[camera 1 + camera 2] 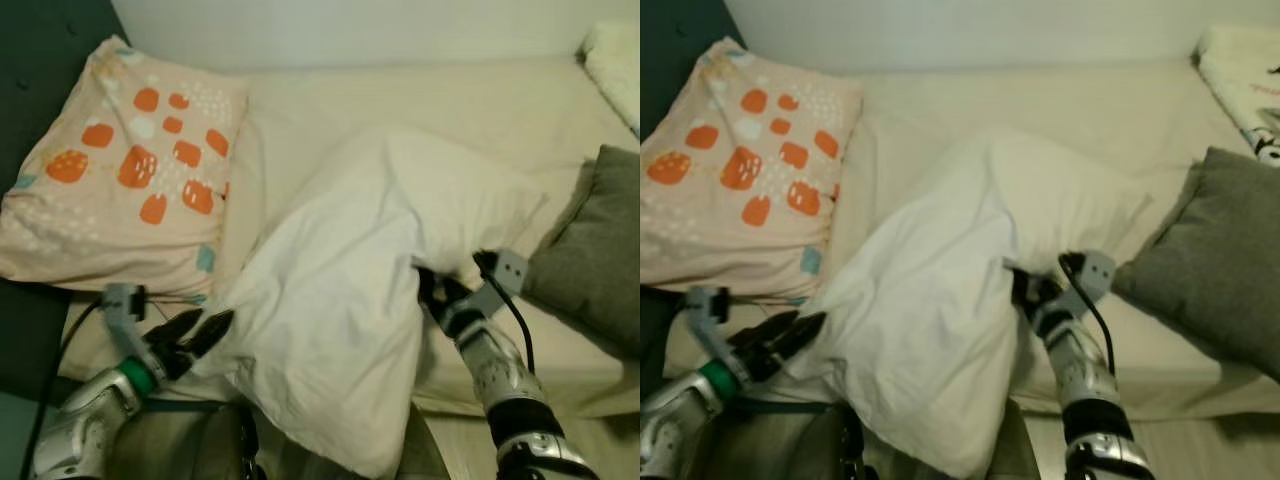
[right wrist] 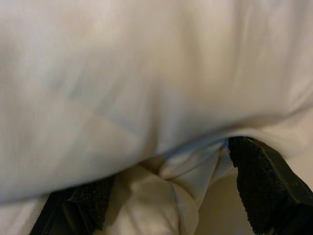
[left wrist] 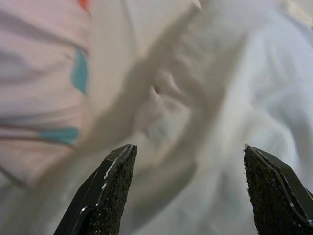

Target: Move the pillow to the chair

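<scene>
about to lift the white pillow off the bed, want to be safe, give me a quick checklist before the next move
1. Right gripper on the white pillow: not ok, fingers open around a fold of fabric.
2. Left gripper gripping: not ok, fingers open beside the pillow's corner.
3. Pillow free of the patterned pillow: ok, they lie apart.
4. Pillow free of the grey cushion: cannot tell, edges meet.
5. Chair located: cannot tell.

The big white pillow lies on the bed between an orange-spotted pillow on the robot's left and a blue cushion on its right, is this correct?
Not quite: the cushion is grey, not blue, as the left eye view shows. The big white pillow and orange-spotted pillow are as stated.
</scene>
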Controlling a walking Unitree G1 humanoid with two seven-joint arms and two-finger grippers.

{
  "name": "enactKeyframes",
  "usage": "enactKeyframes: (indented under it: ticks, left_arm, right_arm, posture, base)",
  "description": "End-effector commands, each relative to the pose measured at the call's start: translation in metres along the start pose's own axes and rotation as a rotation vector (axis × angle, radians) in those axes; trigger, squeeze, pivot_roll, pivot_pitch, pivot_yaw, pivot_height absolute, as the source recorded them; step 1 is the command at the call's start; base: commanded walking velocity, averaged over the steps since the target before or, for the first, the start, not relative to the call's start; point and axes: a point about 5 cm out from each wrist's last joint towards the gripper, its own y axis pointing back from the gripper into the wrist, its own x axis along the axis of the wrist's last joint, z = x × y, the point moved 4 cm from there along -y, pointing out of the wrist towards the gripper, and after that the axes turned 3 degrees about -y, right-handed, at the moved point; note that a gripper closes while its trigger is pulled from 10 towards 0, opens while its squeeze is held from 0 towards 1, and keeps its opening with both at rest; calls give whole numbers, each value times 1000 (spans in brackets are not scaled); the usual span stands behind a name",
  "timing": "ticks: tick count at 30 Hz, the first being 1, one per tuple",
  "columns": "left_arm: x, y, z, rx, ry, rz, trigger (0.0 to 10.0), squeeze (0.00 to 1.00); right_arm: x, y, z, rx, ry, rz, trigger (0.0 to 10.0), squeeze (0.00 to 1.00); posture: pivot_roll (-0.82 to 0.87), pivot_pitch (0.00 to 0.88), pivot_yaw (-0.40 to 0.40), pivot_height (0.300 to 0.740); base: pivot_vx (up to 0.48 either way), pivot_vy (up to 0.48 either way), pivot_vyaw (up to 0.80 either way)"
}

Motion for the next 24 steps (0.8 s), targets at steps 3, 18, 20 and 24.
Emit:
enactKeyframes:
  ticks: [3, 18, 20, 24]
  left_arm:
    - [24, -1, -29, 147, -61, 89, 10000, 1000]
    - [18, -72, -20, 220, -1, 17, 10000, 1000]
    - [9, -78, -13, 214, 27, 7, 10000, 1000]
    - [-14, -92, 10, 192, 136, -10, 10000, 1000]
  right_arm:
    - [-11, 11, 13, -22, -125, 19, 10000, 0]
    - [-6, 46, 45, -5, -401, 109, 10000, 0]
    - [-9, 50, 43, 17, -437, 104, 10000, 0]
    - [-16, 58, 29, 118, -479, 78, 10000, 0]
  posture:
    - [36, 90, 97, 610]
    - [-72, 108, 124, 610]
    - [-77, 112, 122, 610]
    - [-83, 125, 110, 610]
  base:
    - [0, 0, 0]
    - [0, 0, 0]
    - [0, 0, 0]
    - [0, 0, 0]
